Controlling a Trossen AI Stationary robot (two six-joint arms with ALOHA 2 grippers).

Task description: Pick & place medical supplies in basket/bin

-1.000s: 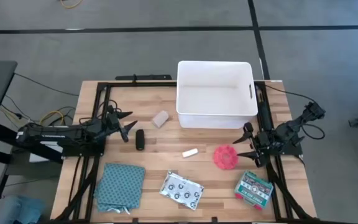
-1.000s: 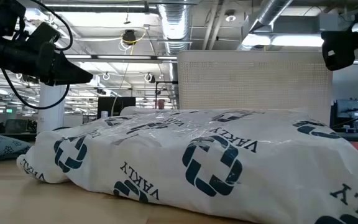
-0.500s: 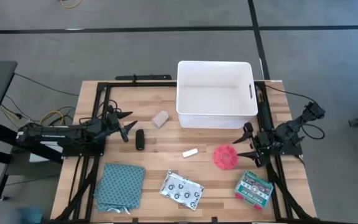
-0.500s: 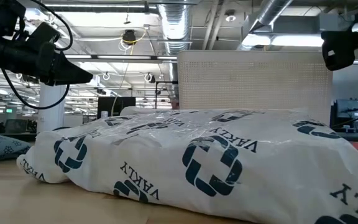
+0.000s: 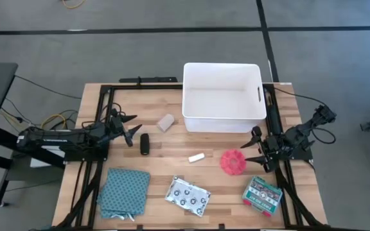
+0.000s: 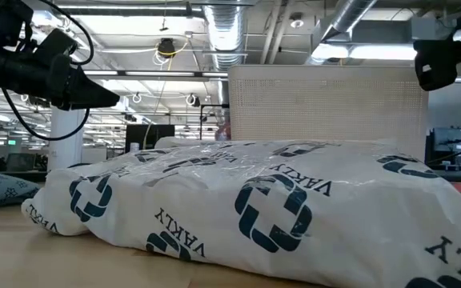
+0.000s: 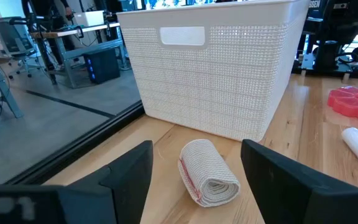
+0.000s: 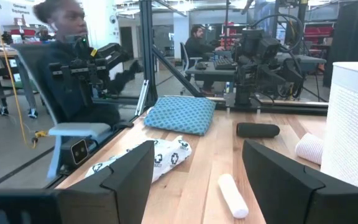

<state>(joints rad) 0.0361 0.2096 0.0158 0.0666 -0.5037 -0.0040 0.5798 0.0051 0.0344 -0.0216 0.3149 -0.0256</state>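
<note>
The tub sits at the surface's far edge, the roll just left of it, with cylinder, stick, ring, packet and box nearer.

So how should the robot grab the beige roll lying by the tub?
Probably across its round middle, from above. The beige roll lies on its side on the table, apart from the tub, and the left gripper, open beside it, could close on its curved sides.
</note>
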